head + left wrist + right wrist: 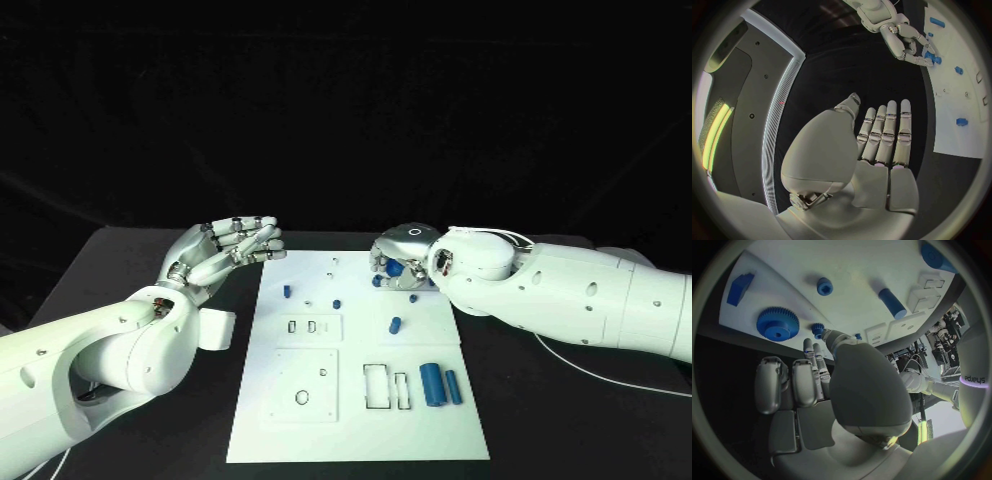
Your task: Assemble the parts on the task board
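My view from the head camera: the white task board (361, 400) lies in the middle of the black counter (130, 260). My left hand (231, 250) hovers beside the board's far left corner, fingers (886, 135) straight, close together, holding nothing. My right hand (404, 262) rests over the board's far edge, fingers curled down among small blue parts; whether they grip one I cannot tell. A blue gear (777, 323) lies nearby. Two blue cylinders (440, 383) rest on the board's near right side.
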You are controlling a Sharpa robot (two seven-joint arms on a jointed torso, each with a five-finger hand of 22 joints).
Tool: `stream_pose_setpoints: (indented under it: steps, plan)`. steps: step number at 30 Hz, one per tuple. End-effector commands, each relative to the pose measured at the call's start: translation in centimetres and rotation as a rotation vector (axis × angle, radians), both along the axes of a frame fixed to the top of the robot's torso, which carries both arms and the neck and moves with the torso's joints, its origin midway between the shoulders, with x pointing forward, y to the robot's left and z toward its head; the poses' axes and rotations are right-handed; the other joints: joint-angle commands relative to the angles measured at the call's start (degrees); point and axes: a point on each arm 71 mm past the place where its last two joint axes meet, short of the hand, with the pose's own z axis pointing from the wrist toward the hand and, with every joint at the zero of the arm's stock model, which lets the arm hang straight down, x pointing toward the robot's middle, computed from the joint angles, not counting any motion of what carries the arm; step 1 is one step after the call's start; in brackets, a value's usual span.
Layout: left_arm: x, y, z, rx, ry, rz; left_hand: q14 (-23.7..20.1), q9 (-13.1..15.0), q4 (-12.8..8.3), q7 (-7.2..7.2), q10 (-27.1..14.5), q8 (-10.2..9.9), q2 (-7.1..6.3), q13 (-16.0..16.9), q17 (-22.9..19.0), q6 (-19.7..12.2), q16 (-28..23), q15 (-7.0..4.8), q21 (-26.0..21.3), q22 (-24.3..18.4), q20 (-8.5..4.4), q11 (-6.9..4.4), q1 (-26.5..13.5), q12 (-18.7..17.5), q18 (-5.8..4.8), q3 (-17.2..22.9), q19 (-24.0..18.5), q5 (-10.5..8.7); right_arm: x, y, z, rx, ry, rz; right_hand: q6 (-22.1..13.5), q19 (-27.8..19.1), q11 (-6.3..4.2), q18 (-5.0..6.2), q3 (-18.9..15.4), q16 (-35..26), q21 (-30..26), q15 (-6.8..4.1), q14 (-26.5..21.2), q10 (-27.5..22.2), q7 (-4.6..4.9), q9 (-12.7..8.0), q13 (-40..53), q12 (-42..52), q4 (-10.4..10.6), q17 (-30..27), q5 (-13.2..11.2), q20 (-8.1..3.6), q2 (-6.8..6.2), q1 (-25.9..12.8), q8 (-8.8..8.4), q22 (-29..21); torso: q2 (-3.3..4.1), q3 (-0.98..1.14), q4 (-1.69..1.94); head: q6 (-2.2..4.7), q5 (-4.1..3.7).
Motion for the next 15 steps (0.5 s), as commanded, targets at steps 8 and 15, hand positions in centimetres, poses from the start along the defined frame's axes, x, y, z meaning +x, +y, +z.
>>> stream_pose_setpoints:
  steps: [8, 15]
  plan:
    - [-0.03, -0.23, 0.13, -0.008, -0.002, -0.023, 0.3, -0.1, 0.3, 1.96, 0.2, -0.2, -0.33, 0.0, 0.1, 0.4, 0.2, 0.21, 0.2, -0.1, 0.13, 0.00, -0.2, -0.2, 0.87, 0.1, 0.4, 0.08, 0.09, 0.18, -0.47, -0.022, 0.006, 0.004, 0.7, 0.4, 0.03, -1.17, 1.0, 0.5, 0.5, 0.30, 1.6, 0.7, -0.05, 0.2, -0.1, 0.0, -0.1, 0.2, -0.4, 0.03, -0.47, -0.3, 0.04, 0.5, 0.25, -0.09, 0.17, -0.22, -0.12]
    - [0.01, -0.25, 0.11, -0.008, -0.001, -0.024, 0.3, -0.1, 0.3, 1.96, 0.2, -0.2, -0.33, 0.0, 0.1, 0.4, 0.2, 0.21, 0.2, -0.1, 0.13, 0.00, -0.2, -0.2, 0.87, 0.1, 0.4, 0.08, 0.20, 0.14, -0.63, -0.023, 0.010, 0.000, 0.8, 0.6, -0.01, -1.26, 1.6, 0.8, 0.8, 0.29, 1.7, 1.0, -0.10, 0.3, -0.2, 0.0, -0.1, 0.5, -0.5, 0.03, -0.41, -0.6, 0.10, 1.1, 0.29, -0.13, 0.23, -0.36, -0.12]
